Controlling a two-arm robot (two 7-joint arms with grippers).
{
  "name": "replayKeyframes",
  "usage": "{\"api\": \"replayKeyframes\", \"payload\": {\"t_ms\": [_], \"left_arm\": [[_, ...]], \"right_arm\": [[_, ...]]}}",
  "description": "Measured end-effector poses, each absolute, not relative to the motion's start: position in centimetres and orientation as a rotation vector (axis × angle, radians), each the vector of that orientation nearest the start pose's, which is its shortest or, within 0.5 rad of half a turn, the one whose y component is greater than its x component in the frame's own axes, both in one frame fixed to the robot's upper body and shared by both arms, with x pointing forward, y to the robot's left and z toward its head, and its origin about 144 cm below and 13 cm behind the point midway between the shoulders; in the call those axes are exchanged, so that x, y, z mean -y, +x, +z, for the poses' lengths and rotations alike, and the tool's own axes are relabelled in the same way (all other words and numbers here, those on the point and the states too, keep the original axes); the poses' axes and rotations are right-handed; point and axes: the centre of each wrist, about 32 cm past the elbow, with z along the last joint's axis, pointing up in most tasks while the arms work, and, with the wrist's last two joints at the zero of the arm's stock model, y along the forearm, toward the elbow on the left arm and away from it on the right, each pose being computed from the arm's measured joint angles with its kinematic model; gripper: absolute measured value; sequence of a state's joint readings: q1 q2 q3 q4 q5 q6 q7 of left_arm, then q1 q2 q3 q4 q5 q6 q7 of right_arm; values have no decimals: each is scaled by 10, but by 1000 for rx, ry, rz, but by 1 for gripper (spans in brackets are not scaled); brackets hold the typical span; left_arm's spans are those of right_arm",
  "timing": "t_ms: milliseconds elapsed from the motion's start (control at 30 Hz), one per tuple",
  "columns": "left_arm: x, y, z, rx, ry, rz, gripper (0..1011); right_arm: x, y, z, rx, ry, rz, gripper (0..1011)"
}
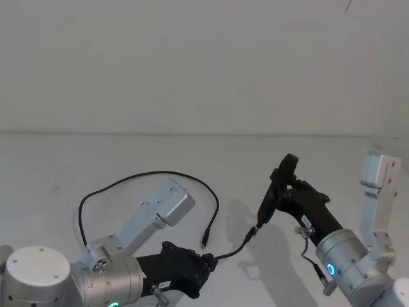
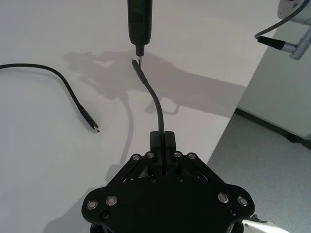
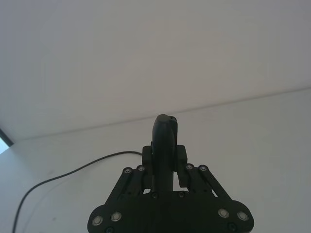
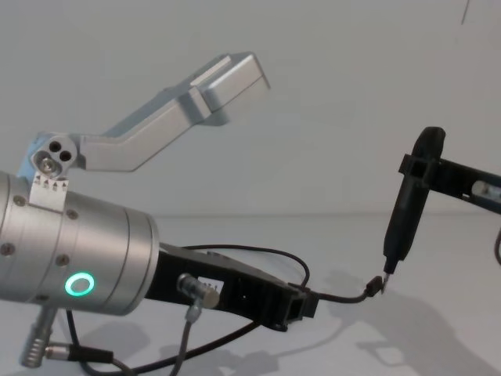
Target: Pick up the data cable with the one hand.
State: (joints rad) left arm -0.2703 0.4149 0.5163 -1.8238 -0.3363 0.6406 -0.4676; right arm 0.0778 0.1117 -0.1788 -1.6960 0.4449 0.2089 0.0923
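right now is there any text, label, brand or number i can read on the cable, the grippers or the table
None: no readable word, brand or number stands anywhere.
The small white label on the left gripper body shows marks too small to read.
The data cable, the black pen-shaped tool in the right gripper and the white table carry no print.

A plain white wall (image 1: 192, 57) is filling the space behind the work, bare and evenly lit. It is meeting a white bench (image 1: 77, 160) along a straight horizontal line. The bench top is lying smooth and matt, and soft grey shadows (image 2: 194, 90) are falling across it, so light is coming from above. In the left wrist view the bench edge is running diagonally, and beyond it a grey floor (image 2: 262, 165) is showing, with a pale panel (image 2: 286, 92) standing on it.
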Motion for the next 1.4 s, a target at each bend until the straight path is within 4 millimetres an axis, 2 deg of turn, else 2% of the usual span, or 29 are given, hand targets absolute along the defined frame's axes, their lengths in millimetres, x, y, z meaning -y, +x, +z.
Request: {"api": "replayKeyframes", "payload": {"t_ms": [567, 1000, 1400], "left_arm": [[-172, 471, 1255, -135, 391, 580, 40], [-172, 471, 1255, -135, 391, 580, 40], [-172, 471, 1255, -135, 391, 580, 40]], "right_arm": [[197, 468, 1210, -314, 240, -1163, 279], [194, 473, 1202, -296, 252, -1150, 279], [200, 481, 1193, -271, 240, -1158, 279]]}}
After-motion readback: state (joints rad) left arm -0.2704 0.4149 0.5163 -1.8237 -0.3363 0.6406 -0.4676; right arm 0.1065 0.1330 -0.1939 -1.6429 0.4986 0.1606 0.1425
